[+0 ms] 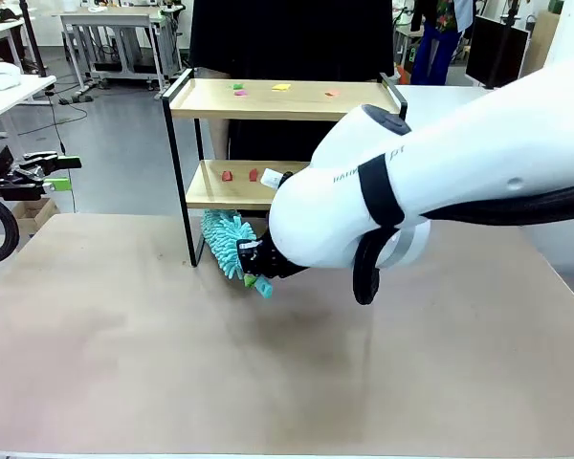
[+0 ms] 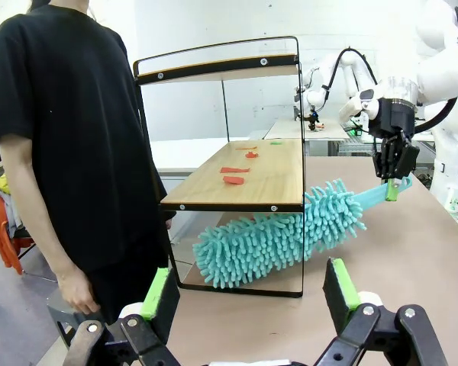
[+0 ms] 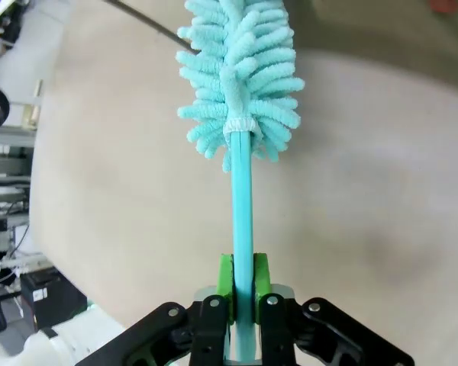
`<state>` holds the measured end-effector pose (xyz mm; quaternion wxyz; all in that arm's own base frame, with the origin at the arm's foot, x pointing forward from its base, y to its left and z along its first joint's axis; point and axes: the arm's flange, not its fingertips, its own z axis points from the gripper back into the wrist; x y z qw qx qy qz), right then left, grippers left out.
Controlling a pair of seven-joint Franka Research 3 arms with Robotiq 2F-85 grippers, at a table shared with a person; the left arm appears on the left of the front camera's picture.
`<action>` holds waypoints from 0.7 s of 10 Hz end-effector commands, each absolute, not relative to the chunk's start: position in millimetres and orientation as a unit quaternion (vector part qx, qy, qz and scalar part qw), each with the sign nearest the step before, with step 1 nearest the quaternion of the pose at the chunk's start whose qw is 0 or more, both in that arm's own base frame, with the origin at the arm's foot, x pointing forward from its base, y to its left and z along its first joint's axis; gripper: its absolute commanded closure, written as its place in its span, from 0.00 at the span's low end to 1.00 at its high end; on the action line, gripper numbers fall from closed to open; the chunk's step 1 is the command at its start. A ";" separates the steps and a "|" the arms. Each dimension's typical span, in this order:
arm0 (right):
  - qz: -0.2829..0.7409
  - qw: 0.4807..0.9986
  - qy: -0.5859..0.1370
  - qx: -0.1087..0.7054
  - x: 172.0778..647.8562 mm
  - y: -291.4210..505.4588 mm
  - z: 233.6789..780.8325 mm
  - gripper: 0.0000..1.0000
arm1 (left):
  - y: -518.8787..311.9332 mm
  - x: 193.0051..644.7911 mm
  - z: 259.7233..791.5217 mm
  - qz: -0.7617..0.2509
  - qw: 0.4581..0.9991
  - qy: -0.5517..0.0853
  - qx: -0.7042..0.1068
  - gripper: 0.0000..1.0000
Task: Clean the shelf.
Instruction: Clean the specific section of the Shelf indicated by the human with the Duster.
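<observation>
The shelf (image 1: 297, 99) stands at the table's far side, two light wooden boards in a thin black frame; the left wrist view shows it from the side as shelf (image 2: 278, 171). Small coloured scraps (image 1: 281, 87) lie on the top board and red scraps (image 2: 234, 180) on the lower one. My right gripper (image 1: 258, 270) is shut on the handle of a teal fluffy duster (image 1: 228, 241). In the left wrist view the duster (image 2: 282, 232) reaches in beneath the lower board. The right wrist view has the right gripper (image 3: 243, 284) clamped on the duster (image 3: 240, 76) handle. My left gripper (image 2: 248, 293) stands open off to the left.
A person in a black shirt (image 2: 61, 137) stands close behind the shelf, one hand hanging by the frame. The brown table top (image 1: 268, 363) spreads wide in front. My right arm's white body (image 1: 411, 182) covers the lower board's right part. Other tables stand behind.
</observation>
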<state>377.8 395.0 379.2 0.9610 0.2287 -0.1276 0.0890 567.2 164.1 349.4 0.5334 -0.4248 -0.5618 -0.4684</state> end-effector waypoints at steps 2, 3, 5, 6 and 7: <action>0.091 0.970 -0.110 0.198 378.6 420.1 387.2 0.87 | 163.7 566.4 350.8 -0.473 0.533 -0.560 -0.422 0.00; 0.079 0.963 -0.129 0.224 379.7 398.9 376.2 0.87 | 163.7 566.4 350.8 -0.473 0.533 -0.560 -0.422 0.00; 0.079 0.963 -0.129 0.224 379.7 398.9 376.2 0.87 | 163.7 566.4 350.8 -0.473 0.533 -0.560 -0.422 0.00; 0.082 0.965 -0.122 0.216 379.3 401.4 374.5 0.87 | 163.7 566.4 350.8 -0.473 0.533 -0.560 -0.422 0.00; 0.060 0.962 -0.146 0.222 378.6 415.3 373.9 0.87 | 163.7 566.4 350.8 -0.473 0.533 -0.560 -0.422 0.00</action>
